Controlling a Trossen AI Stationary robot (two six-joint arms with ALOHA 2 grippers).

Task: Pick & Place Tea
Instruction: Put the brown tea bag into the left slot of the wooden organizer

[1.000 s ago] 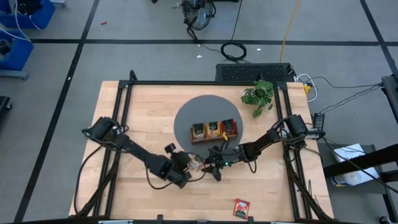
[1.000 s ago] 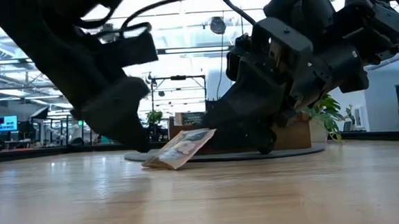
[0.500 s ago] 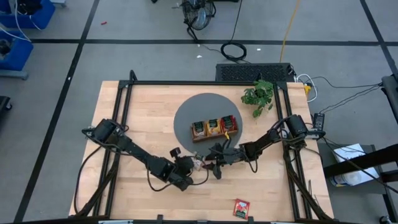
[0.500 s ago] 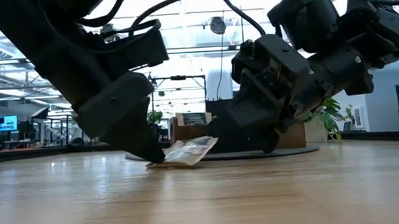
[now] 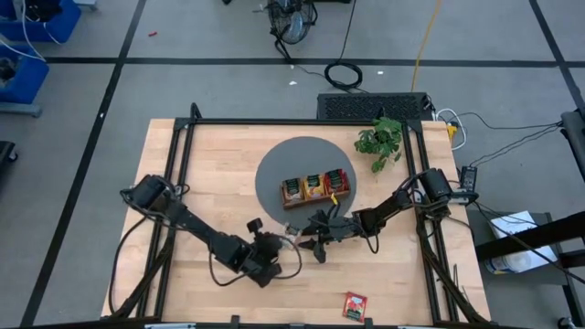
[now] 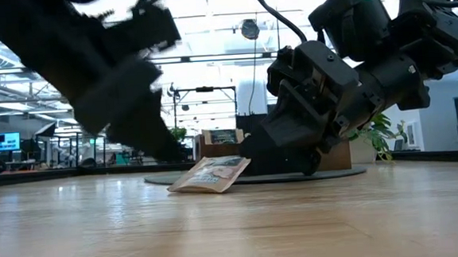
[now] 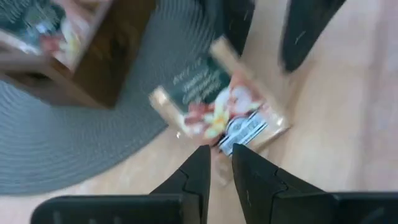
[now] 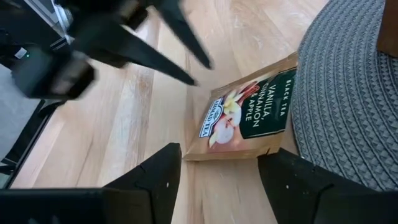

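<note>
**Tan tea sachet lies loose between the two grippers at the mat's edge**

A pale tan tea sachet (image 8: 249, 115) with a dark green label reading "Vanilla Cinnamon Apple" rests on the wooden table (image 5: 402, 274), one end propped on the rim of the round grey mat (image 5: 274, 174) at about the mat's 6 o'clock. Nothing grips it.

The left gripper (image 7: 217, 163) sits just at the sachet's 8 o'clock, its fingers drawn nearly together with only a slim gap and nothing between them, their tips just short of the packet.

The right gripper (image 8: 217, 163) is down at the table at the sachet's 3 o'clock, jaws half open and empty, framing the sachet from close by.

On the mat, the brown wooden tray (image 5: 315, 189) holds more sachets in its three compartments. A red sachet (image 5: 355, 305) lies alone, well apart at the table's 5 o'clock. A small green plant (image 5: 379, 142) stands at the mat's 2 o'clock.
</note>
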